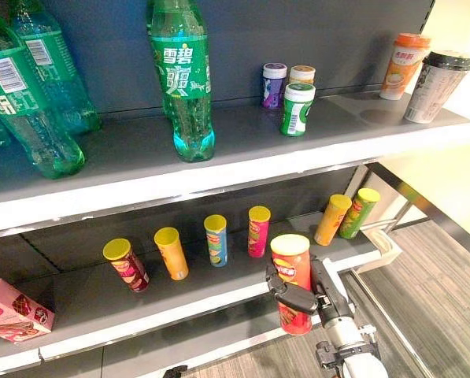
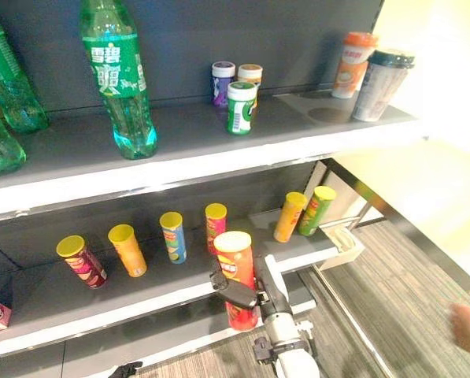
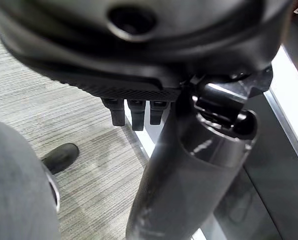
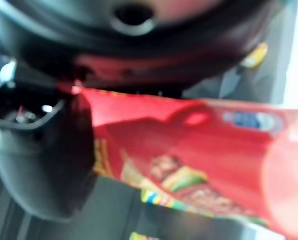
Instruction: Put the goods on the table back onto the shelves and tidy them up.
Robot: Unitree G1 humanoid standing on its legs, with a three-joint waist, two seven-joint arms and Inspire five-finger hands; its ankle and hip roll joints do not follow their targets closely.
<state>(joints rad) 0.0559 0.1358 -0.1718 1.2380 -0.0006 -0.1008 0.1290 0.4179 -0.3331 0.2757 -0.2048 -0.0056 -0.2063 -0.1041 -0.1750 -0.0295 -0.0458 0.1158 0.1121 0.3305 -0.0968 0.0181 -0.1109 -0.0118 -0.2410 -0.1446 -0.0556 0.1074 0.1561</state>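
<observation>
Left eye view. Right hand (image 1: 297,298) comes in from lower right, fingers (image 1: 286,293) and thumb wrapped round a red chip can (image 1: 293,272) with a pale orange lid. The can stands upright, held just in front of the lower shelf (image 1: 211,303) edge, not resting on it. Beyond the fingers, on the lower shelf, a loose row of chip cans: maroon can (image 1: 125,264) and yellow can (image 1: 171,252) off to the thumb side, blue can (image 1: 216,239) and pink can (image 1: 258,231) just behind the held can, orange can (image 1: 331,219) and green can (image 1: 358,213) touching each other, on the far side. Pink box (image 1: 12,309) at the shelf's left end.

Upper shelf (image 1: 242,161), well above the fingers: green soda bottle (image 1: 183,79) upright, more green bottles (image 1: 30,87) at left, three small jars (image 1: 290,94) clustered together (the purple and brown ones at the back), two lidded cups (image 1: 423,75) at right.

Right eye view. Same layout. A person's hand (image 2: 469,329) at the lower right edge, well apart from the robot's fingers.

Left wrist view. Left hand (image 3: 139,85) over striped grey floor (image 3: 84,165), fingers spread, holding nothing, beside the shelf frame.

Right wrist view. Thumb pressed to the red chip can's side; the can lies across the palm, grasped.
</observation>
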